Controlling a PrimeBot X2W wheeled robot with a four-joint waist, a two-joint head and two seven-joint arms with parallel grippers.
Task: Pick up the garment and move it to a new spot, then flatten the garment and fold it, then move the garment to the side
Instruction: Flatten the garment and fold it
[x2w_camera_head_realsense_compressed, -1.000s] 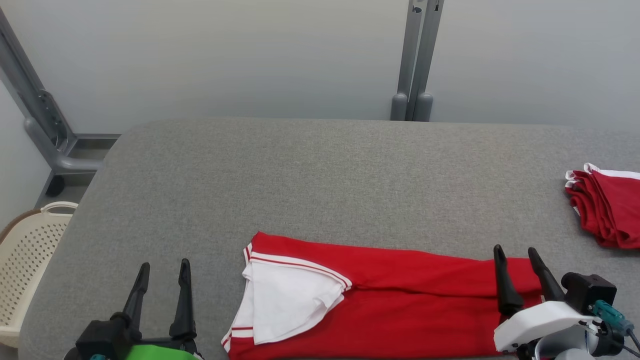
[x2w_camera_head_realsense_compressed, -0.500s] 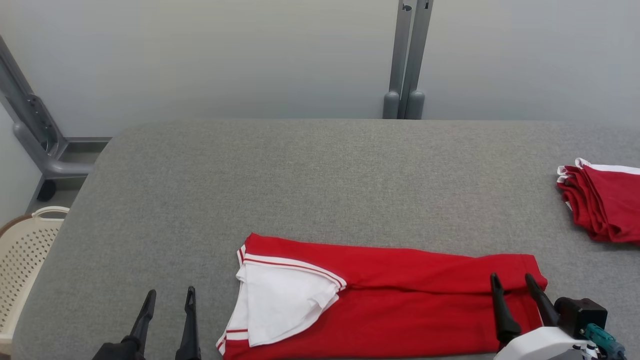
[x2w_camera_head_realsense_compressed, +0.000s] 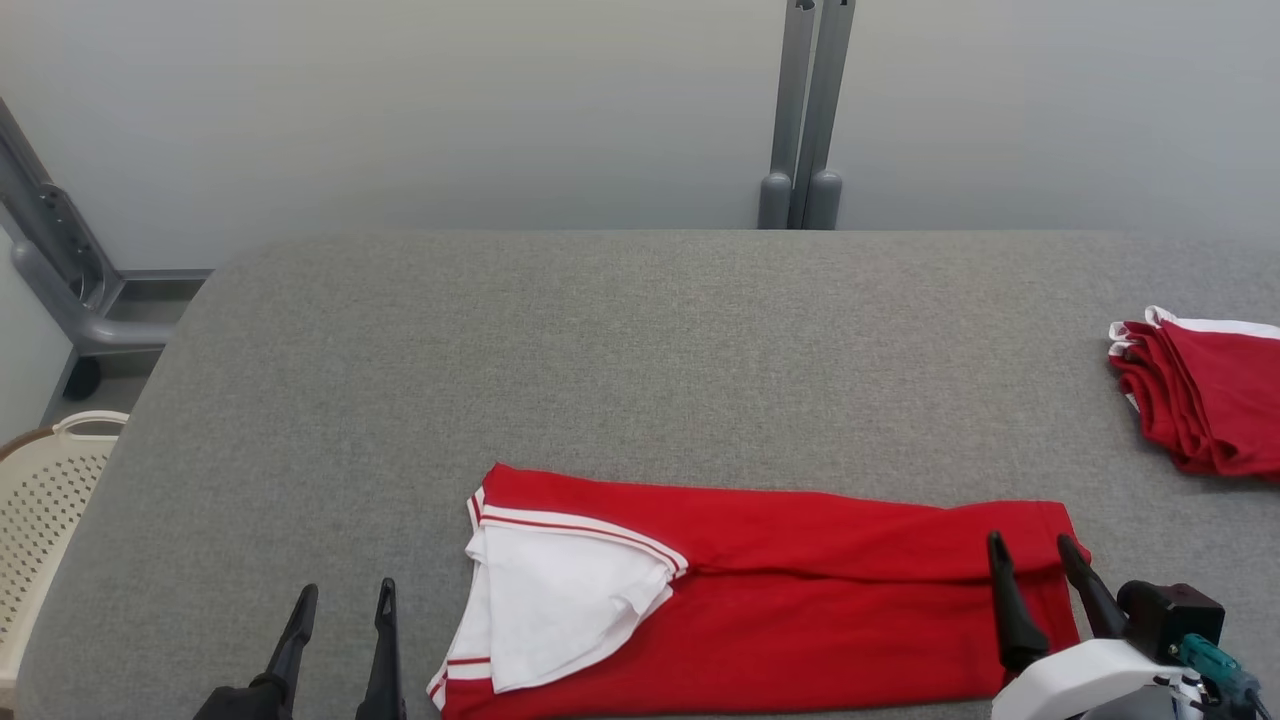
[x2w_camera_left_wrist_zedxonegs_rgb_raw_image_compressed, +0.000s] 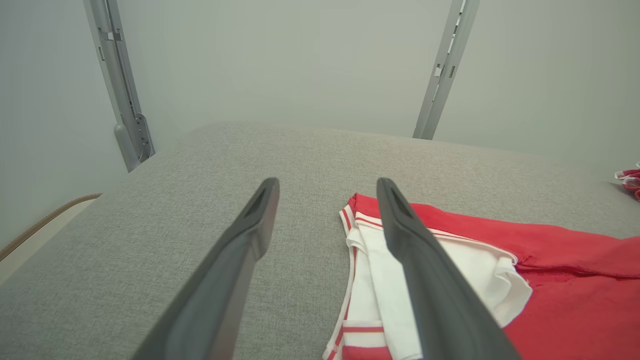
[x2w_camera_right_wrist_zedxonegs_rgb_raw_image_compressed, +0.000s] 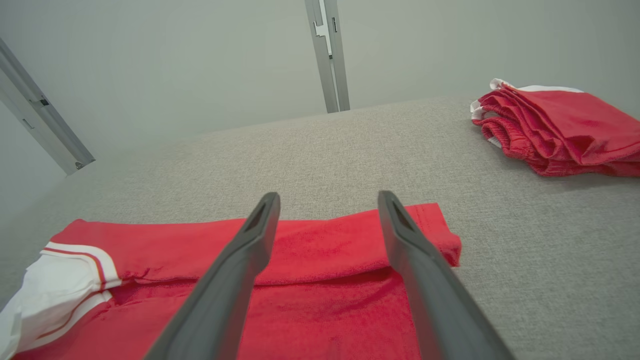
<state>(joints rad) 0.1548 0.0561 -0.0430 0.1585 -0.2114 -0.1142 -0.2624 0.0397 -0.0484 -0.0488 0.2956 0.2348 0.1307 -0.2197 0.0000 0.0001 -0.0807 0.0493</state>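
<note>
The garment (x2w_camera_head_realsense_compressed: 800, 610), likely soft, light and limp, lay folded lengthwise along the surface's (x2w_camera_head_realsense_compressed: 600, 350) near edge. The left gripper (x2w_camera_head_realsense_compressed: 347, 588) and right gripper (x2w_camera_head_realsense_compressed: 1029, 540) hovered spread, empty; pinching both end corners seemed best.

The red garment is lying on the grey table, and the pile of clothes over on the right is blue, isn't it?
Not quite. The pile of clothes on the right is red with white edges, not blue; the head view shows it, and so does the right wrist view. The rest is right: the red garment is lying on the grey table.
</note>
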